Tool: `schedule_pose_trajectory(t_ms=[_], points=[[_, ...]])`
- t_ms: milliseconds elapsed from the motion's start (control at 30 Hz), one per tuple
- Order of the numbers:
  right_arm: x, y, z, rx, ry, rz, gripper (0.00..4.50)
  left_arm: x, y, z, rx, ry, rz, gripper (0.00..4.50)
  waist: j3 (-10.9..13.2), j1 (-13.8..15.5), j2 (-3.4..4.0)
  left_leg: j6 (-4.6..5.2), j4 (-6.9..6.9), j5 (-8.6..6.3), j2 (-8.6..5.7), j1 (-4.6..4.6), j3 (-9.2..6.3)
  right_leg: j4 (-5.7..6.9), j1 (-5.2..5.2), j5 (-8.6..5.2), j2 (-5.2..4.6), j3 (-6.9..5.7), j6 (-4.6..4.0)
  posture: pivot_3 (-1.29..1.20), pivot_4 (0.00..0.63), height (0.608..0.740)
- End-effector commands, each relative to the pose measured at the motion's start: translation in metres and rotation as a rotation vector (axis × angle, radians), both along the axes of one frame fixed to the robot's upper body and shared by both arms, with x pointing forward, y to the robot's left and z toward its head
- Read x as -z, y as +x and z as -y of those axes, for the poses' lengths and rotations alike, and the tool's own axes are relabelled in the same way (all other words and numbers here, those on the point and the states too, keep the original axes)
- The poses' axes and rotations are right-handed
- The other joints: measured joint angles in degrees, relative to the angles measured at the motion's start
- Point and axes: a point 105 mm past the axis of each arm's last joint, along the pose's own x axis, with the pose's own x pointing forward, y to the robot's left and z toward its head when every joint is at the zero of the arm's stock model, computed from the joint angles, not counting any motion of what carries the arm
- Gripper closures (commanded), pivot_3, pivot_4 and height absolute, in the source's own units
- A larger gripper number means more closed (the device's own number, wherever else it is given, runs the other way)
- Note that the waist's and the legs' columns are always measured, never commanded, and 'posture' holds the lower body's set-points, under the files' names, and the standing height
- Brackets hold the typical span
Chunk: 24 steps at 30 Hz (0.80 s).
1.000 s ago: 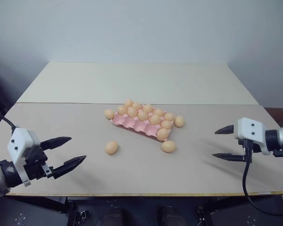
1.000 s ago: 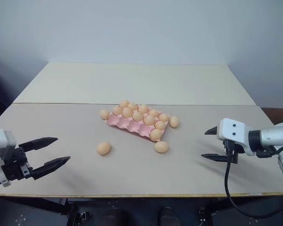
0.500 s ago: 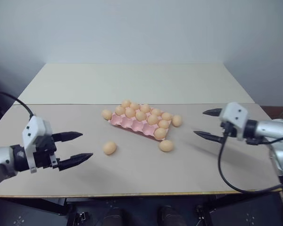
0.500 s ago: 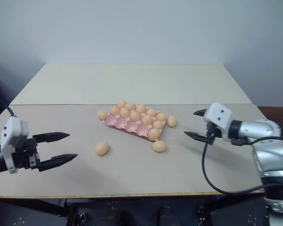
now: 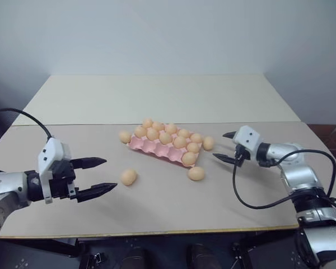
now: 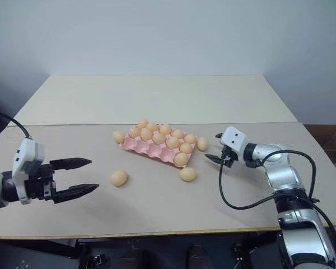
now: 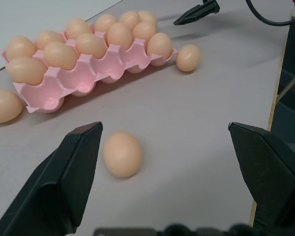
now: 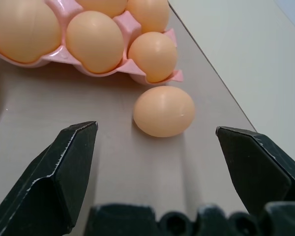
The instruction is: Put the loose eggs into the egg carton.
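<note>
The pink egg carton point(image 5: 151, 147) lies mid-table, its two far rows full of eggs and one more in the near row's right end cup. Loose eggs lie around it: one by its left end point(image 5: 125, 136), one by its right end point(image 5: 208, 143), one in front left point(image 5: 128, 177) and one in front right point(image 5: 196, 174). My right gripper point(image 5: 219, 146) is open just right of the right-end egg point(image 8: 163, 110), which sits ahead between its fingers point(image 8: 64, 172). My left gripper point(image 5: 109, 174) is open and empty, pointing at the front-left egg point(image 7: 123, 153).
The beige table point(image 5: 157, 213) meets a paler, bare table section point(image 5: 157, 98) behind the carton. A black cable point(image 5: 252, 202) loops from my right wrist over the table's right part. The near row of carton cups point(image 7: 83, 87) is mostly empty.
My right gripper has reached forward and left, from the table's right side to just beside the carton's right-end egg. The left gripper edged inward a little. Both stayed open.
</note>
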Motion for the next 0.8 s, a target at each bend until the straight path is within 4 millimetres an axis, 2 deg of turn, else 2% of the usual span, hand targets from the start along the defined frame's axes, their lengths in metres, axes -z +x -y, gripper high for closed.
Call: schedule_pose_trajectory(t_ms=[33,400,700,800], points=[[-0.01,0.014,-0.006,0.004,0.014,0.054,0.0,-0.004,-0.001,-0.001,0.006,0.016,0.043,0.03,0.0,-0.2,0.0,0.0,0.0,0.0,0.0,0.05,0.04,0.02,0.01,-0.04,0.02,0.07,-0.08,0.0,0.15,0.74],[0.003,0.036,-0.026,0.01,0.007,0.033,0.0,-0.002,-0.004,-0.003,-0.004,0.028,0.052,0.03,0.0,-0.4,0.01,0.0,-0.03,0.0,0.0,0.03,0.11,-0.03,-0.02,0.08,0.01,0.17,0.05,0.0,0.15,0.74],[0.008,0.042,-0.032,0.02,0.008,0.016,0.0,-0.001,-0.004,-0.005,-0.015,0.034,0.058,0.03,0.0,-0.8,0.01,0.0,-0.04,0.0,0.0,0.04,0.11,-0.01,-0.02,0.09,0.01,0.17,0.04,0.0,0.15,0.74],[0.009,0.042,-0.031,0.025,0.01,0.012,0.58,0.0,-0.003,-0.006,-0.018,0.039,0.059,0.0,0.0,-1.1,0.01,0.0,-0.04,0.0,0.0,0.04,0.11,-0.02,-0.01,0.09,0.01,0.18,0.04,0.0,0.15,0.74]])
